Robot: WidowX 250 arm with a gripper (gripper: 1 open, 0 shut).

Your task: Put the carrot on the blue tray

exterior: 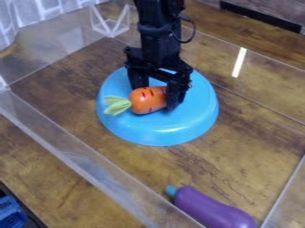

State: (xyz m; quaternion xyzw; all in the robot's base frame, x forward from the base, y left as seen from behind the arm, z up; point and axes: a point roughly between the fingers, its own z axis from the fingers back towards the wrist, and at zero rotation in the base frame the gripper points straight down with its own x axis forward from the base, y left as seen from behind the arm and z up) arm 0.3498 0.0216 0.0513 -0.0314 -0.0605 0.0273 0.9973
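The orange carrot [145,101] lies on its side on the left half of the round blue tray [191,117], its light green leaves [116,105] pointing left toward the rim. Directly above the carrot, my black gripper [156,82] hangs with its jaws open. One fingertip [177,96] reaches down just right of the carrot, and the other sits behind it. Nothing is held between the fingers.
A purple eggplant toy [213,210] lies near the front edge on the wooden tabletop [71,89]. Clear plastic walls [71,169] fence the work area at the left, front and right.
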